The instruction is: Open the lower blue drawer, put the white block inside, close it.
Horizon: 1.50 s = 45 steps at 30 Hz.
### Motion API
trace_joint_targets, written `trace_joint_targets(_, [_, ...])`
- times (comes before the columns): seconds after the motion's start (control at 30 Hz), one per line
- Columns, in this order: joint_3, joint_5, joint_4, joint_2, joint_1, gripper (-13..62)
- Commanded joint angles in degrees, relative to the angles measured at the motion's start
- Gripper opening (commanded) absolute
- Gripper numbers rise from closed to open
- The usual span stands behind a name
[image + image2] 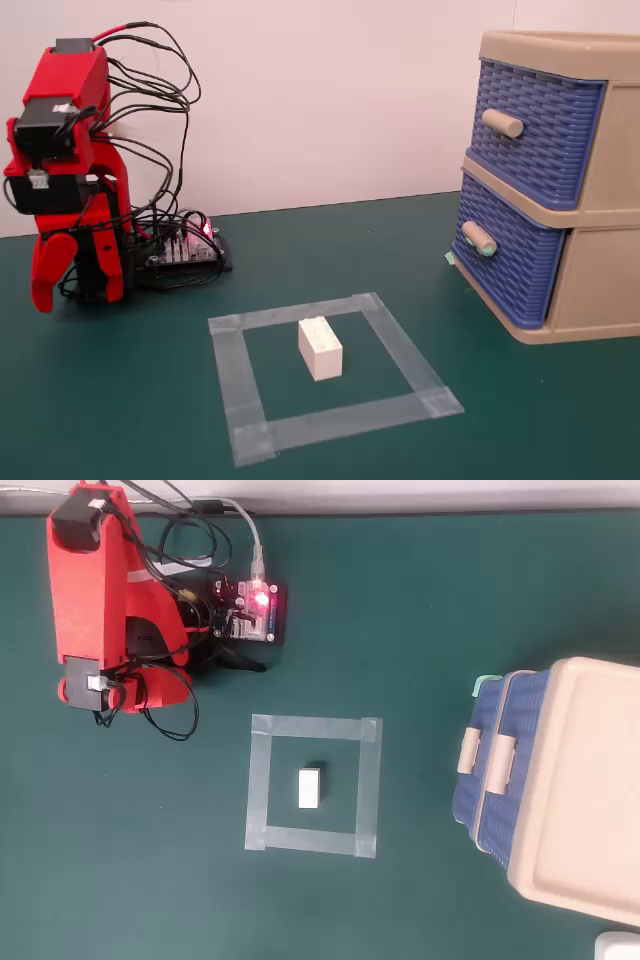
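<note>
The white block (320, 347) (311, 788) stands on the green mat inside a square of grey tape (228, 350) (258, 780). At the right, the lower blue drawer (510, 255) (462, 805) sits shut in its beige frame, its green-tipped knob (478, 240) (468, 752) pointing toward the mat. The red arm is folded up at the far left, well away from both block and drawer. Its gripper (60, 285) hangs downward near the base with nothing in it. Its jaws show part open in the fixed view and are hidden under the arm in the overhead view.
The upper blue drawer (535, 130) with a plain beige knob (502, 122) (498, 762) is shut above the lower one. A controller board (180, 250) (255, 610) with a lit red LED and black cables lies beside the arm's base. A white wall runs behind.
</note>
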Motion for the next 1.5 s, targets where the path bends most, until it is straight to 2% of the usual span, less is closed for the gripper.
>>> trace_joint_targets(0.0, [0.7, 0.4, 7.6, 2.7, 1.2, 34.5])
trace_joint_targets(0.3, [-1.4, 0.7, 8.0, 2.7, 1.3, 34.4])
trace_joint_targets(0.4, [-14.2, 2.2, 13.4, 2.7, 1.3, 34.1])
trace_joint_targets(0.47, [-30.0, 6.4, 16.9, 1.8, 0.8, 34.0])
trace_joint_targets(0.57, [-44.8, 15.6, 17.1, -5.4, -1.1, 33.8])
trace_joint_targets(0.6, [-46.1, 19.2, 16.9, -7.6, -4.0, 33.8])
trace_joint_targets(0.67, [-46.5, 29.8, 16.0, -9.5, -17.2, 33.8])
trace_joint_targets(0.73, [-46.4, 44.7, 11.5, -9.8, -34.7, 33.8])
trace_joint_targets(0.83, [-43.8, 66.2, -4.0, -12.7, -54.8, 33.8])
trace_joint_targets(0.93, [-35.8, 79.7, -29.4, -17.1, -68.4, 33.8])
trace_joint_targets(1.13, [-12.4, 81.7, -82.2, -21.0, -73.3, 33.7])
trace_joint_targets(1.2, [-8.3, 82.0, -100.3, -27.2, -75.8, 33.7])
trace_joint_targets(1.33, [-8.7, 82.0, -128.7, -45.9, -76.9, 33.7])
trace_joint_targets(1.47, [-18.0, 82.3, -140.4, -59.3, -77.9, 33.5])
